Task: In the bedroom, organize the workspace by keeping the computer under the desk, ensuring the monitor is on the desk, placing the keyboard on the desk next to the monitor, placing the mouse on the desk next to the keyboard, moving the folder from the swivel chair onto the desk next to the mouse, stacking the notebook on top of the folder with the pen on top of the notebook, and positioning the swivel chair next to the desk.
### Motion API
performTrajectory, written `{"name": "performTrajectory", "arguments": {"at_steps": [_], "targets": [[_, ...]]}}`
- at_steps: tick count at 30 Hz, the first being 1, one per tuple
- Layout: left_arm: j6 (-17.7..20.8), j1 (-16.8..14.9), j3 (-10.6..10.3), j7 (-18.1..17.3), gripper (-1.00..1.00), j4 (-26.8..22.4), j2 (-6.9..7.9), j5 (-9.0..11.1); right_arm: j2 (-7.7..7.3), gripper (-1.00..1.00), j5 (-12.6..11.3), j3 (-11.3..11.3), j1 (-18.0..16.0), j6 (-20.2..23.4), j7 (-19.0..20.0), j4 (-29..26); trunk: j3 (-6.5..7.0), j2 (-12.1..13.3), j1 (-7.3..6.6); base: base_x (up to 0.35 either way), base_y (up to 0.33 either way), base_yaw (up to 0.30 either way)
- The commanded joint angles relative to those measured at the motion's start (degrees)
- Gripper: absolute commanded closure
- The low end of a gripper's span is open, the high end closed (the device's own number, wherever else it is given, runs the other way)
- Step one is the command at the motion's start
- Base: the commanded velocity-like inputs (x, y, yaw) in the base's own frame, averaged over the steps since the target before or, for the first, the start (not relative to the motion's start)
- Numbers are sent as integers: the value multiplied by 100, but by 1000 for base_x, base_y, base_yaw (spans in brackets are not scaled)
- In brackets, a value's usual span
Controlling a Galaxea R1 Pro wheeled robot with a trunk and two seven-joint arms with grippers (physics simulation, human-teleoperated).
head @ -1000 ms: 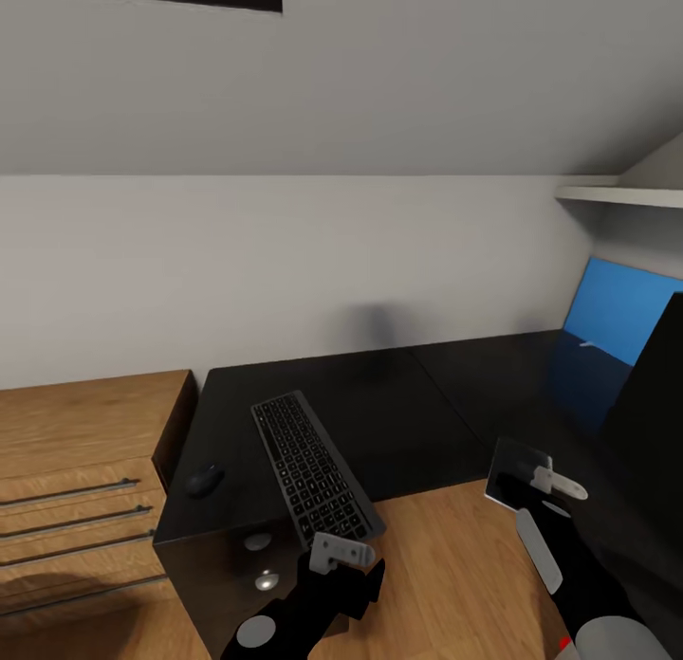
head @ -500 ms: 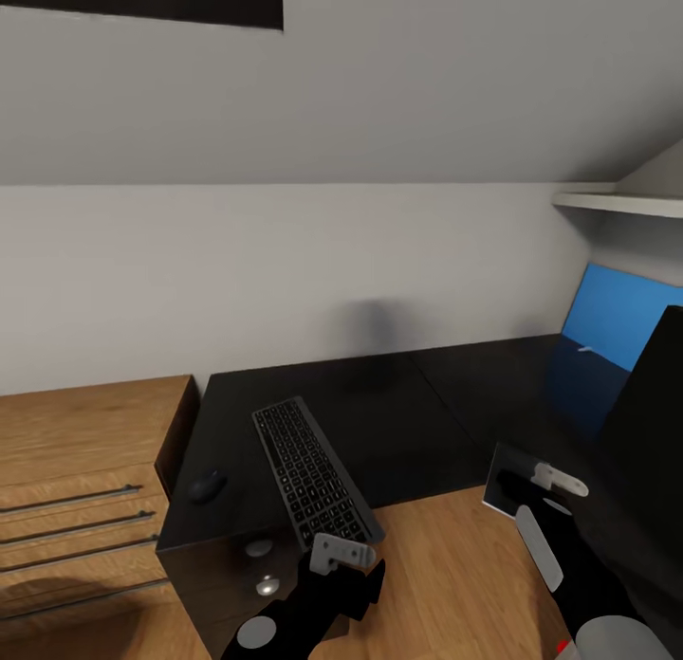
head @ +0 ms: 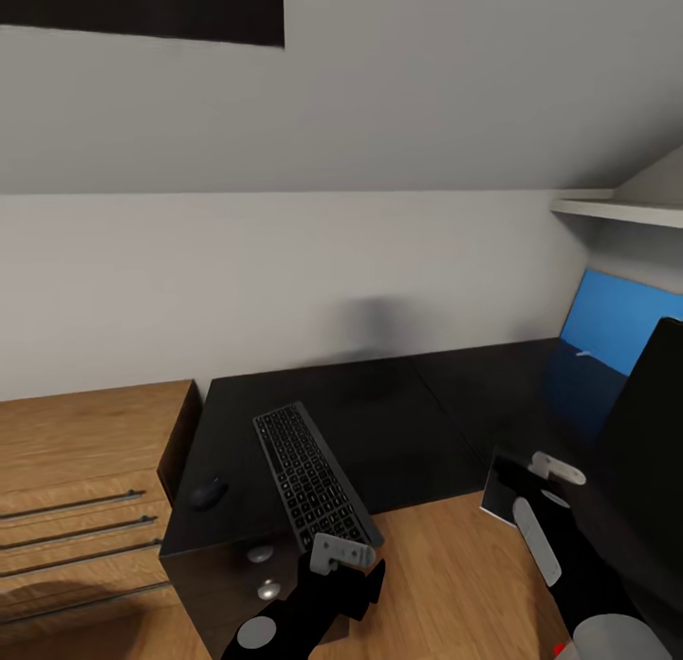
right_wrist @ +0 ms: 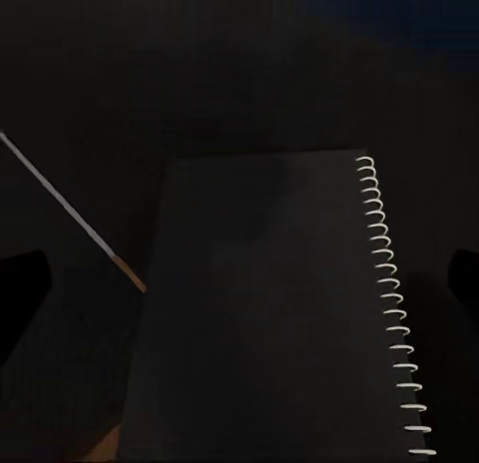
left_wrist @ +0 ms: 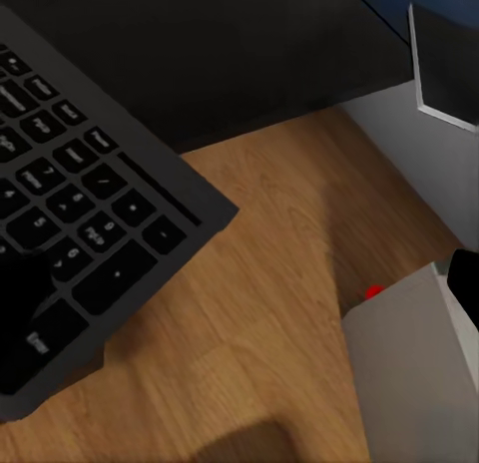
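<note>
The keyboard [head: 308,475] lies on the glossy black desk [head: 398,413], its near end jutting past the front edge [left_wrist: 110,243]. The dark mouse [head: 207,492] sits left of it. My left gripper [head: 340,553] hovers open at that near end [left_wrist: 244,293]. My right gripper [head: 555,470] is open above the spiral notebook [right_wrist: 269,303], which lies at the desk edge [head: 501,489]. A thin gap in the desk runs beside the notebook. The blue folder [head: 612,319] leans at the far right. A black panel, apparently the monitor [head: 655,423], stands at the right edge.
Light-wood cabinets [head: 76,489] with bar handles adjoin the desk's left end. The drawer unit's silver knobs [head: 261,553] face me. Wood floor [head: 436,584] fills the desk's inner corner. A white shelf [head: 617,210] hangs at the upper right under a sloped ceiling.
The whole picture has slid down slightly, so the camera has moved. My right gripper stands a little higher over the notebook. The left gripper has held still.
</note>
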Motion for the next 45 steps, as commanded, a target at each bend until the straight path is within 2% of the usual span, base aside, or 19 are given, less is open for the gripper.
{"name": "performTrajectory", "arguments": {"at_steps": [1, 10, 16, 20, 31, 34, 36, 40, 44, 45], "targets": [[5, -8, -14, 59, -100, -9, 6, 58, 11, -100, -40, 6, 3, 27, -32, -43, 12, 38, -22, 0, 0, 0], [-5, -8, -14, 59, -100, -9, 11, 58, 182, -100, -23, 18, 253, 79, -41, -547, 174, 398, -220, 0, 0, 0], [-5, -8, -7, 59, -100, -9, 12, 58, 285, -100, -23, 23, 587, 306, -39, -1135, 174, 398, -220, 0, 0, 0], [-6, -8, -2, 59, -100, -9, 15, 58, 355, -100, -31, 26, 656, 477, -37, -1268, 174, 398, -220, 0, 0, 0], [-20, -8, 16, 59, -100, -9, 26, 58, 441, -100, -49, 28, 688, 585, -36, -1333, 174, 398, -220, -41, 0, 0], [-22, -8, 26, 64, -100, -9, 28, 58, 514, -100, -60, 36, 690, 583, -33, -1360, 174, 398, -220, -281, 0, 0], [-22, -8, 35, 67, -100, -9, 29, 58, 625, -100, -58, 26, 690, 573, -30, -1378, 174, 398, -220, -316, 50, 0], [-26, -8, 39, 76, -100, -9, 29, 54, 648, -100, -59, 23, 690, 573, -31, -1376, 174, 398, -220, -312, 141, 0], [-31, -8, 121, 90, -100, -9, 29, 49, 660, -100, -56, 26, 690, 551, -25, -1352, 174, 398, -220, -287, 210, 0], [-31, -8, 230, 93, -100, -3, 29, 44, 660, -100, -56, 30, 690, 546, -22, -1349, 174, 398, -220, -286, 212, 0]]}}
